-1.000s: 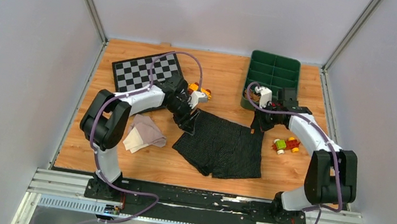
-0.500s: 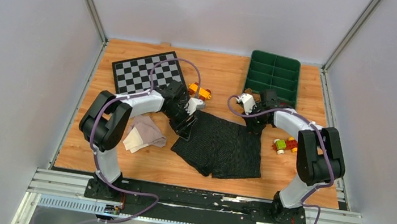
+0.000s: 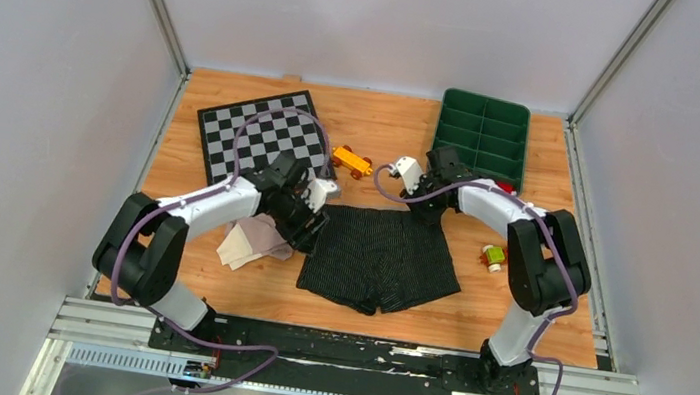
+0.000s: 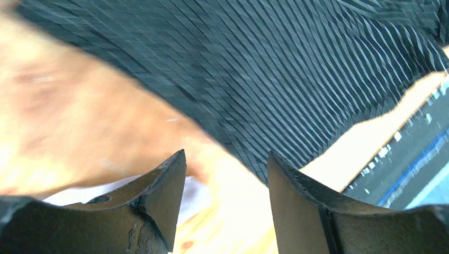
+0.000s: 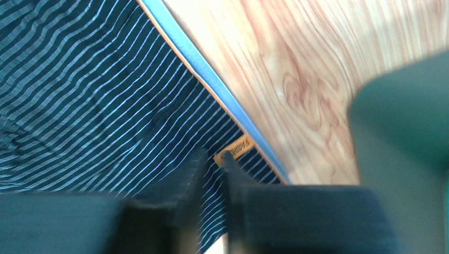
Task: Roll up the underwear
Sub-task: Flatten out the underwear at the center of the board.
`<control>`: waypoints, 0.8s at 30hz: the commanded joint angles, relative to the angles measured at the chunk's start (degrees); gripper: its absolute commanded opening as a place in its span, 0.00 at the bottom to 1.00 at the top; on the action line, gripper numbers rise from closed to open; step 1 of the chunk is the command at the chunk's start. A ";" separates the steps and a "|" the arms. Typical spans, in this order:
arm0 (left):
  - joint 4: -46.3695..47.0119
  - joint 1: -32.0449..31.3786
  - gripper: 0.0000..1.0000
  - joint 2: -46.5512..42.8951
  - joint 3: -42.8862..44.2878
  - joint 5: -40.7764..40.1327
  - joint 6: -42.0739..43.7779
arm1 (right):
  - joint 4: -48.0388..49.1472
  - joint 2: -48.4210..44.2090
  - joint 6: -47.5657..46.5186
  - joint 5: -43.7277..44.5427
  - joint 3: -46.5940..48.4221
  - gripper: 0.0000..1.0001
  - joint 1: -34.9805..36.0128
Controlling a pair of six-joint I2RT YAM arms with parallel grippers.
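The black striped underwear (image 3: 381, 260) lies spread flat mid-table. My right gripper (image 3: 427, 213) sits at its far right corner. In the right wrist view it (image 5: 213, 153) is opening at the blue-edged waistband (image 5: 212, 79) beside an orange label (image 5: 235, 149). My left gripper (image 3: 306, 228) hovers at the garment's left edge. In the left wrist view it (image 4: 226, 153) is open with nothing between the fingers and the black underwear (image 4: 296, 69) just ahead. A crumpled tan and cream underwear bundle (image 3: 255, 236) lies to the left of it, blurred in the left wrist view (image 4: 79, 121).
A checkerboard mat (image 3: 258, 134) lies at the back left, with an orange toy (image 3: 351, 162) next to it. A green divided tray (image 3: 481, 136) stands at the back right. A small green and red toy (image 3: 493, 257) rests to the right of the black underwear.
Both arms swung left and the black underwear shifted left and squared up with them. The left gripper's jaws have widened and it now sits off the cloth's left edge.
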 commanded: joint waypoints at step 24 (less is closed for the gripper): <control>16.41 10.91 0.56 16.68 13.65 -0.96 -23.67 | -11.03 -28.04 11.16 -16.35 1.11 0.62 -13.48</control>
